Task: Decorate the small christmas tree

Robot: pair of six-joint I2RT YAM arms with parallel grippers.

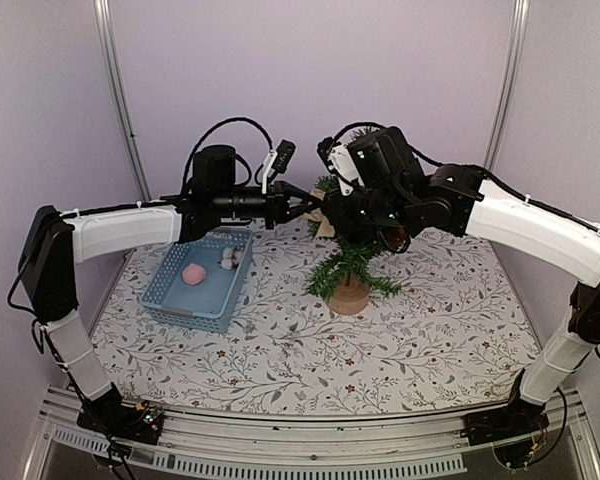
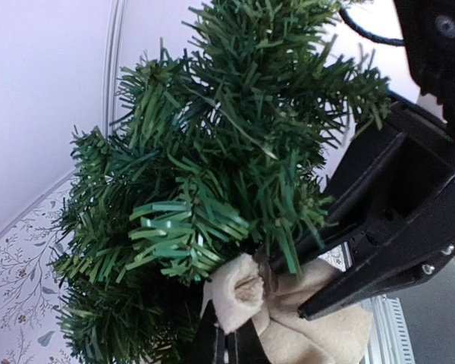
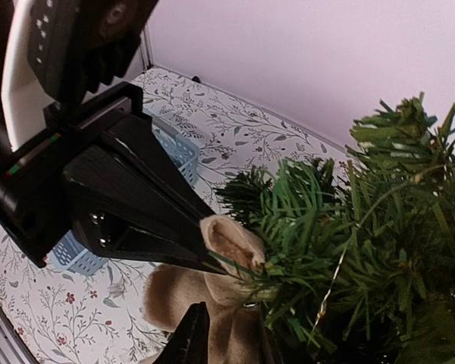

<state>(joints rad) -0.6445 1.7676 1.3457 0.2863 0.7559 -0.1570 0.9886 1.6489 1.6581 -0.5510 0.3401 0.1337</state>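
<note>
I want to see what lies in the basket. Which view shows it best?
The top view: the whole basket shows, open side up. The right wrist view shows only parts of its wall past the left gripper; the left wrist view shows none of it.

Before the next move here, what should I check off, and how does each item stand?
1. Left gripper shut on the beige fabric bow: ok.
2. Right gripper gripping the bow: cannot tell; its fingers flank the fabric.
3. Bow fixed to the small christmas tree: cannot tell; it sits against the needles, and any attachment is hidden.
4. Tree upright on its wooden base: ok.
5. More ornaments available: ok; a pink ball lies in the blue basket.
</note>
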